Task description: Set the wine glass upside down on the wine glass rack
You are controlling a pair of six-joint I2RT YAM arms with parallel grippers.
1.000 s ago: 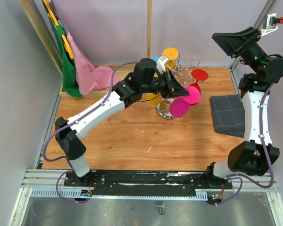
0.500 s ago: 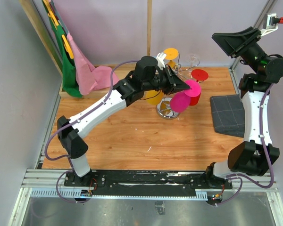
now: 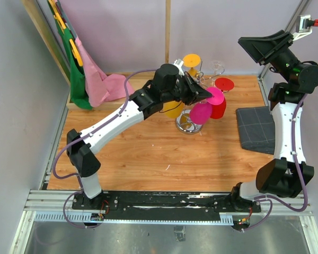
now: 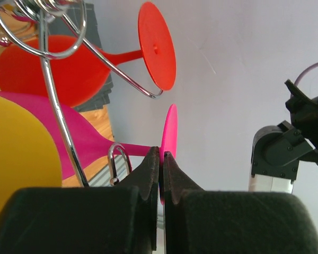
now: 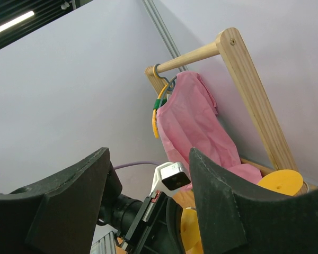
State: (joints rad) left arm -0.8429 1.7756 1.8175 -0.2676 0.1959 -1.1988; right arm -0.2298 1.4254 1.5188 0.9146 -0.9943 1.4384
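Observation:
The chrome wine glass rack [image 3: 186, 124] stands at the table's back middle, and its wire arms show in the left wrist view [image 4: 57, 114]. My left gripper [image 3: 205, 94] is shut on the round foot [image 4: 171, 126] of a pink wine glass [image 3: 201, 112], bowl hanging down and toward the near side. Its stem lies beside a small chrome loop [image 4: 118, 157]; I cannot tell if it rests in it. A red glass [image 3: 219, 107] hangs upside down on the rack [image 4: 47, 66]. My right gripper [image 3: 265, 45] is open, empty and raised at the far right [image 5: 148, 156].
A yellow glass [image 3: 173, 110] and a clear glass [image 3: 218, 66] also sit on the rack. A folded grey cloth [image 3: 256, 128] lies at the right. Pink [image 3: 103, 80] and green [image 3: 78, 79] garments hang on a wooden frame at the back left.
My left gripper has carried the pink glass toward the back, closer in to the rack's arms. The right arm has not moved.

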